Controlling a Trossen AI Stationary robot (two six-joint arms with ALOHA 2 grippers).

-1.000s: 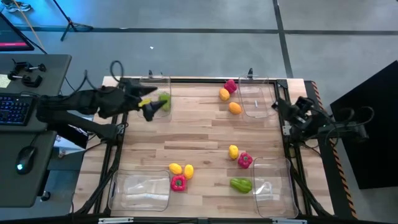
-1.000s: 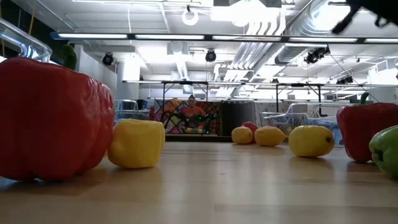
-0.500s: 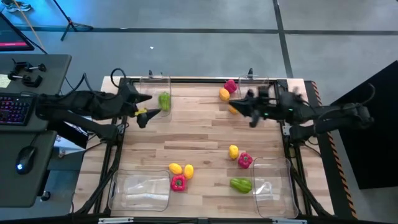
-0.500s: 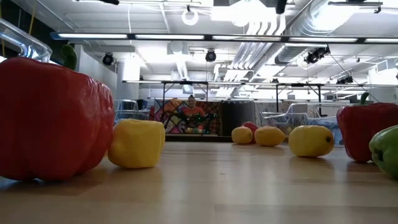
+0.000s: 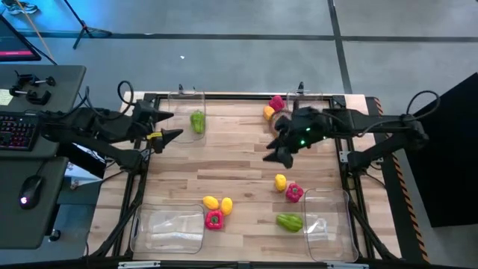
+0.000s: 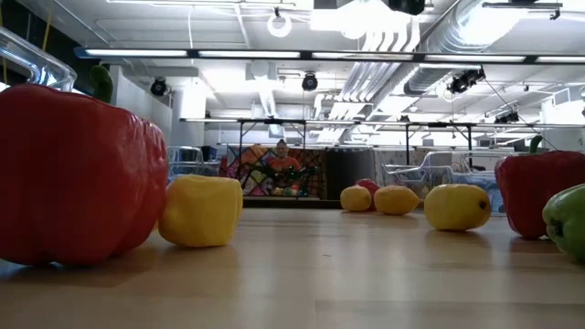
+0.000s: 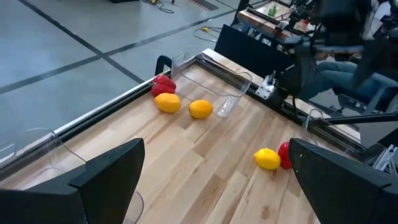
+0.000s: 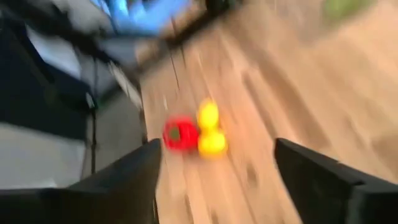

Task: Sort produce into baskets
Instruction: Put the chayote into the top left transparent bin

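Observation:
My left gripper [image 5: 170, 125] stands open beside the far-left basket [image 5: 181, 101], where a green piece [image 5: 197, 121] lies on the floor. My right gripper [image 5: 275, 143] hangs open over the table's middle, near the far-right basket [image 5: 312, 128], with nothing between its fingers [image 8: 124, 180]. Red [image 5: 277, 103] and yellow-orange [image 5: 269, 113] produce lie at the far edge. A yellow [image 5: 280, 181], a red [image 5: 293, 192] and a green piece [image 5: 290, 221] lie near the near-right basket [image 5: 328, 232]. Two yellow pieces [image 5: 218, 203] and a red one [image 5: 214, 219] lie by the near-left basket [image 5: 166, 230].
The left wrist view shows an orange piece [image 7: 200, 109] on the wood that my right arm covers in the high view. A desk with a keyboard [image 5: 16, 131] and mouse stands left of the table. Bare wood lies open at the table's centre [image 5: 224, 161].
My right arm has swung in from the table's right edge, reaching toward the left and a little nearer, over the far-right produce to the middle. My left gripper has drawn back from the far-left basket toward the left edge; the green piece stays in the basket.

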